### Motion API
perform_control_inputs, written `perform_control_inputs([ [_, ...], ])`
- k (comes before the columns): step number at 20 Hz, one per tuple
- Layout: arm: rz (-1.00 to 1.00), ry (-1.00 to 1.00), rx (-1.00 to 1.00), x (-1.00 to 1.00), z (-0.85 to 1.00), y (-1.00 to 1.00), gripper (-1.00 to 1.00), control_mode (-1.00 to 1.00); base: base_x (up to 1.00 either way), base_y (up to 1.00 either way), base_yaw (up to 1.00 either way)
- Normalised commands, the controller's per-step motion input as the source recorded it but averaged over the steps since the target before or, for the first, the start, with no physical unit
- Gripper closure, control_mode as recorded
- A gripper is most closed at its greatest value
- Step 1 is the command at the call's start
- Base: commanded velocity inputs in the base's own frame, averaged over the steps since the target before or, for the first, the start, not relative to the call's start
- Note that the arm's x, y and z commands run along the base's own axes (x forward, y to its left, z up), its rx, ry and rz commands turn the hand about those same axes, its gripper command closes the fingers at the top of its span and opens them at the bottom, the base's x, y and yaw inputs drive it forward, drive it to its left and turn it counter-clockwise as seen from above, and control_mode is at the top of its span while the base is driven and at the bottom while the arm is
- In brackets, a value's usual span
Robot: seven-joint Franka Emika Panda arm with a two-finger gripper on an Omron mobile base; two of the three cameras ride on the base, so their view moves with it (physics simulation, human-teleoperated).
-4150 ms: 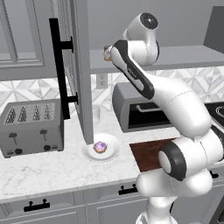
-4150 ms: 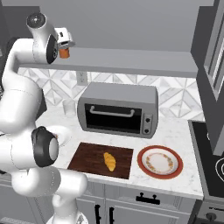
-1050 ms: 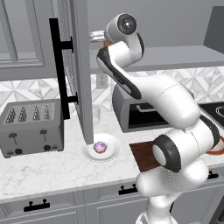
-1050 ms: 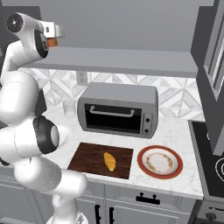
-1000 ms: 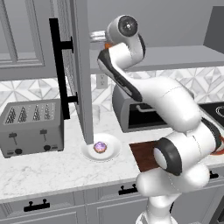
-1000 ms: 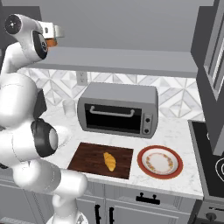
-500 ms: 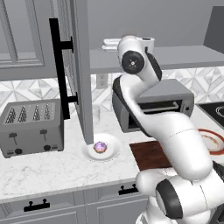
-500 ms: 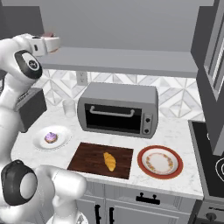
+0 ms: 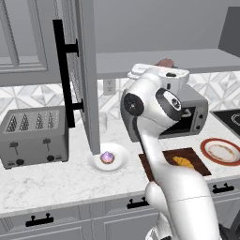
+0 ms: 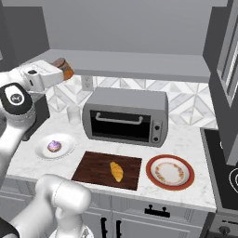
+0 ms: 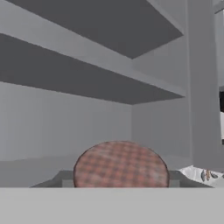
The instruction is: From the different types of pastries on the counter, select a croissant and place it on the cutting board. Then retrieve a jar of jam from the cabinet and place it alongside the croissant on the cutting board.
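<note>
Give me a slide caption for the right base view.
Gripper carries the jar of jam above the counter; croissant waits on the cutting board.

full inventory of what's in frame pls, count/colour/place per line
croissant: 1, golden, on the cutting board
cutting board: 1, dark reddish-brown, counter in front of the toaster oven
jar of jam: 1, orange with brownish lid, held in the tool, up by the cabinet shelf
cupcake: 1, purple-pink frosting, on the white plate
white plate: 1, left of the board
red-rimmed plate: 1, right of the board
toaster oven: 1, grey, back of counter
toaster: 1, grey, left end of counter
cabinet door: 1, grey, black bar handle, open
counter: 1, white marble-look
tool: 1, white, shut on the jar
</note>
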Motion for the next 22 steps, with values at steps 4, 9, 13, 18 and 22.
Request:
perform_control_inputs([
  [4, -0.50, 0.06, 0.09, -0.59, -0.48, -0.26, 1.00, -1.00, 0.00, 0.00, 0.00],
  [9, -0.45, 0.01, 0.29, -0.39, -0.56, -0.19, 1.00, -1.00, 0.00, 0.00, 0.00],
  [13, -0.17, -0.04, 0.52, -0.18, -0.98, -0.46, 1.00, -1.00, 0.00, 0.00, 0.00],
  [18, 0.00, -0.05, 0.29, -0.04, -0.65, -0.33, 1.00, -1.00, 0.00, 0.00, 0.00],
  [22, 0.00, 0.00, 0.00, 0.00, -0.23, 0.00, 1.00, -1.00, 0.00, 0.00, 0.00],
])
